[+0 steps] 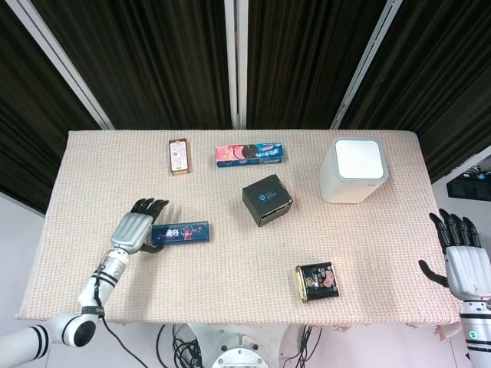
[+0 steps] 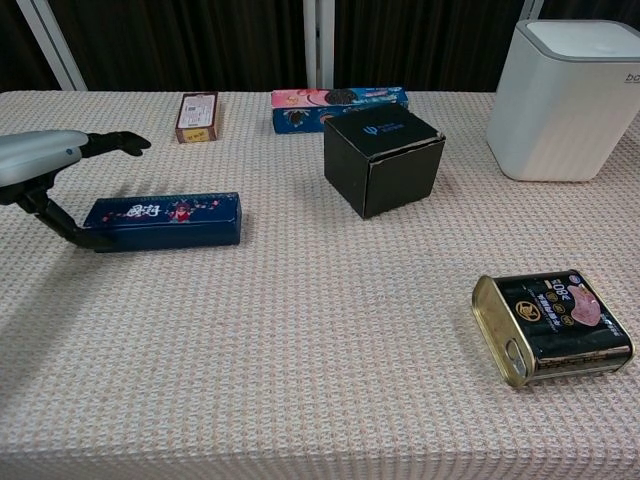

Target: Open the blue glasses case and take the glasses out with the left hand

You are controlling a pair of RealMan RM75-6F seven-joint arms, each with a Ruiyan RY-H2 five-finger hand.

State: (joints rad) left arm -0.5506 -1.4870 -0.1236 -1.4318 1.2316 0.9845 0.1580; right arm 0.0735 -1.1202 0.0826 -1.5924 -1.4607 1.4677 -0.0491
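Blue glasses case (image 2: 163, 219): closed, laid flat on the worktop (image 1: 230, 253) at its left side. Left hand (image 1: 132, 231) is placed at the case's left end (thumb against it, fingers (image 2: 115, 143) spread above, nothing gripped). Right hand (image 1: 460, 261) is held off the right edge, fingers apart, empty.

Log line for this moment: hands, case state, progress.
left hand: thumb at end of blue glasses case | case: closed, flat on table | right hand: open, off table edge | glasses: not out

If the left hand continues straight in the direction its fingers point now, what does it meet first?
Probably the small brown packet: the left hand points toward the table's far edge and slightly right, in line with that packet, though depth is unclear.
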